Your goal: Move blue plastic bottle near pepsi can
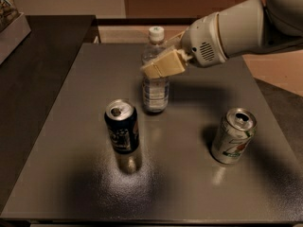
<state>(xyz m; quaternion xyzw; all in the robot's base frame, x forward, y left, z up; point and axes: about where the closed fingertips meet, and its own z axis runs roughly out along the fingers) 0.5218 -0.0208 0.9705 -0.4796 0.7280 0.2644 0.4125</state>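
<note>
blue plastic bottle stands upright, long axis vertical, white cap pointing up. It's left of centre on the far half of the grey table. Base is at the table surface (can't tell if it's actually touching or just off it). Fill level can't be read through the plastic.

gripper comes in from the right and is clamped on the bottle's upper body, just under the shoulder. The tan near finger lies across the front of the bottle, and the other one sits behind it. Cap and neck stick out above the fingers, label and base show below.

pepsi can is upright, near-left of the bottle, close but not touching. The top is opened and the inside is just dark.

silver can (red and green marks) is on the right side of the table, well apart from both. It looks upright with a slight lean to the right, and its top is also opened, contents not visible.

Dark counter runs along the left of the table, with a pale box at its far-left corner.
</note>
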